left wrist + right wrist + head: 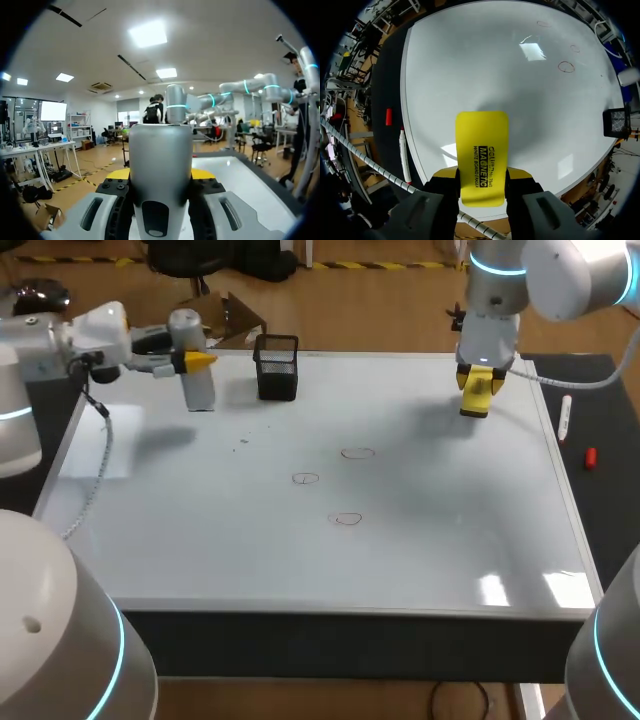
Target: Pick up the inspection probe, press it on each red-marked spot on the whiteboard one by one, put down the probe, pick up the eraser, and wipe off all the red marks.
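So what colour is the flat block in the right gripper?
Bright yellow eraser, black label; clearest in right wrist view.

Three red hand-drawn rings [305, 478] are clustered midway on the white board surface [450, 540]. A black wire-mesh cup [277, 367] is set at its far edge, left of centre. A white marker pen [565, 418] and a small red cap [590, 457] are laid beyond its right edge.

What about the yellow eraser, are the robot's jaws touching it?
Touching. The right wrist view shows the eraser squeezed in the right gripper, with one of its jaws pressed against each side.

The probe [160, 160] doesn't hide the left hand's [161, 175] yellow tips.
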`<state>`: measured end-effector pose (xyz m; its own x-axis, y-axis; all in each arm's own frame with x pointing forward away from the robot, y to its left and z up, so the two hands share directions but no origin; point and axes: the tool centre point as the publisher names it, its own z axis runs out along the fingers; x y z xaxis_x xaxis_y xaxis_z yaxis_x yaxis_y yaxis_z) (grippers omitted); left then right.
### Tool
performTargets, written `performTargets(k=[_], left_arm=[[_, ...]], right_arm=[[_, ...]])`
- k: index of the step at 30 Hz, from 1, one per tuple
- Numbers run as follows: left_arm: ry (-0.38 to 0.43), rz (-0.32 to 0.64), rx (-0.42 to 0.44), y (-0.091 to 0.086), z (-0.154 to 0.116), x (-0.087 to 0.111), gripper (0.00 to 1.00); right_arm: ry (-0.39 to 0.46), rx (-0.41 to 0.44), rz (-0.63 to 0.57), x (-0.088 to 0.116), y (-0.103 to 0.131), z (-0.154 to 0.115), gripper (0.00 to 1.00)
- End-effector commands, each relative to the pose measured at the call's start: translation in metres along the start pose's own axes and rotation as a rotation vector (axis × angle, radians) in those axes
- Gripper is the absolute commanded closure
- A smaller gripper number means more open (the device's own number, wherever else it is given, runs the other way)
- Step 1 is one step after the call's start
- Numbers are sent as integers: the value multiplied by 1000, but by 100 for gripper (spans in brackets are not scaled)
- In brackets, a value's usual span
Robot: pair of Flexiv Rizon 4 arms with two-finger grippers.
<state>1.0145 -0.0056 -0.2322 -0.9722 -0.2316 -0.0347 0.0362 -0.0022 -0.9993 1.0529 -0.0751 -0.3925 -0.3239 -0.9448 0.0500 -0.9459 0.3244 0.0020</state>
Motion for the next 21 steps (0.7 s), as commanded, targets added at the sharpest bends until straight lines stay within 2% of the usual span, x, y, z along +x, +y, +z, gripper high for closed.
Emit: performTargets(k=[1,10,21], left_arm=[[-28,3,-1,-2,-14,-1,100],[-64,-5,-4,-2,-28,-5,100],[-64,-5,-4,-2,-28,-5,100]], right_arm=[[2,3,-2,1,0,-1,100],[2,3,-2,1,0,-1,100],[2,3,-2,1,0,-1,100]])
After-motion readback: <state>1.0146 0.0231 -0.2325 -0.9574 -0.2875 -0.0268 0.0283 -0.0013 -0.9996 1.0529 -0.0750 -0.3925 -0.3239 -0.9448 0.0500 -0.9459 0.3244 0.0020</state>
